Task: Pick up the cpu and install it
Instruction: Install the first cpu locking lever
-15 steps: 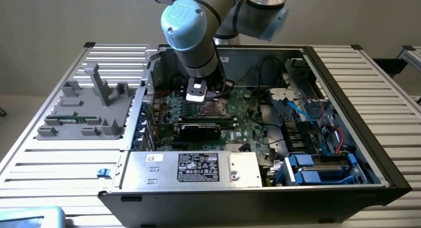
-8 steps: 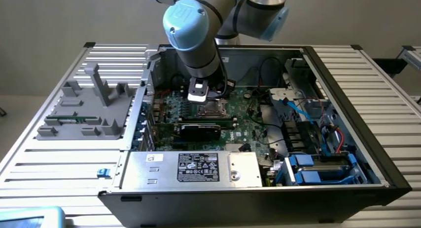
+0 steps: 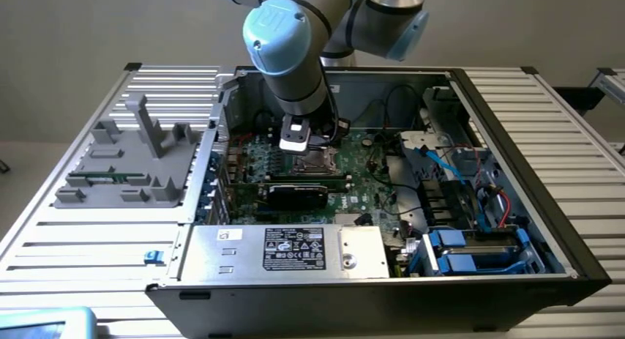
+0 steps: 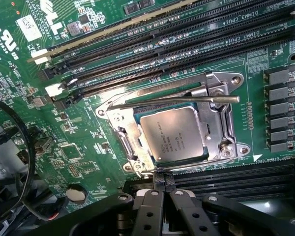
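- Table (image 3: 88, 236): ribbed metal slats, carries the open PC case (image 3: 508, 229), which lies on its side with its inside facing up.
- Arm (image 3: 293, 53): grey and light blue, reaches down into the case over the middle of the motherboard (image 3: 371, 189).
- Grey plastic fixture (image 3: 132, 167) with upright posts sits on the table at the exterior view's left, beside the case.
- Exterior view gives the wider layout – silver power supply (image 3: 283, 250) with a label along the near case wall, a black card (image 3: 303, 194) just in front of the socket area, blue drive brackets (image 3: 464, 251) at the exterior view's right.
- Wrist view gives the board detail – long black memory slots (image 4: 152, 44), the metal socket frame (image 4: 221, 123) with its thin lever (image 4: 177, 102) lying across.
- cpu (image 4: 176, 132): silver top with printed text, sitting flat inside the socket frame, under the lever. In the exterior view the arm covers only the far edge of this spot.
- Tool (image 4: 163, 183): black fingers pressed together, tips touching, pinching nothing; they sit just beside the socket frame's edge, apart from the cpu.
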`<action>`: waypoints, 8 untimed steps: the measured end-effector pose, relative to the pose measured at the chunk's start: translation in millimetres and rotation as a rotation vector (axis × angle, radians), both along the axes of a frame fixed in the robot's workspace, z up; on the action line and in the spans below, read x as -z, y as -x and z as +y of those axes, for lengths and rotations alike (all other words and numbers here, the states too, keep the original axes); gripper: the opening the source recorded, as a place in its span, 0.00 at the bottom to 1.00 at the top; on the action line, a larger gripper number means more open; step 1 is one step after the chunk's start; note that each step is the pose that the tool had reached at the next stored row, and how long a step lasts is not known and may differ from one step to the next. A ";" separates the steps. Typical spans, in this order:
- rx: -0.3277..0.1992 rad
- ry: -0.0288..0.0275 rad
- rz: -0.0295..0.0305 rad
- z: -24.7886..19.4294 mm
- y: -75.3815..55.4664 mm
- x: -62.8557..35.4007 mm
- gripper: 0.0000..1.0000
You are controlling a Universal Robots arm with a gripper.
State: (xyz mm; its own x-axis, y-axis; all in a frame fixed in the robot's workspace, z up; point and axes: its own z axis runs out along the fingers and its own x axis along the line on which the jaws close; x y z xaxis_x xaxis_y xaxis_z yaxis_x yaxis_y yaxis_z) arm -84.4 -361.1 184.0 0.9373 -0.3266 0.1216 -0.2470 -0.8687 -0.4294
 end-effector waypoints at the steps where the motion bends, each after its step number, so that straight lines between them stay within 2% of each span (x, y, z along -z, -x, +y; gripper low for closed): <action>1: 0.000 0.0000 0.0000 0.0 0.0 0.0 0.11; 8: 0.000 -0.0017 0.0000 0.0 0.0 0.0 0.11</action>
State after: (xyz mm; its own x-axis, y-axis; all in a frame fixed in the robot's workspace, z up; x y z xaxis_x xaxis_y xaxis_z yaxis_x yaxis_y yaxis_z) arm -84.4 -361.1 184.1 0.9373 -0.3268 0.1210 -0.2470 -0.8679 -0.4309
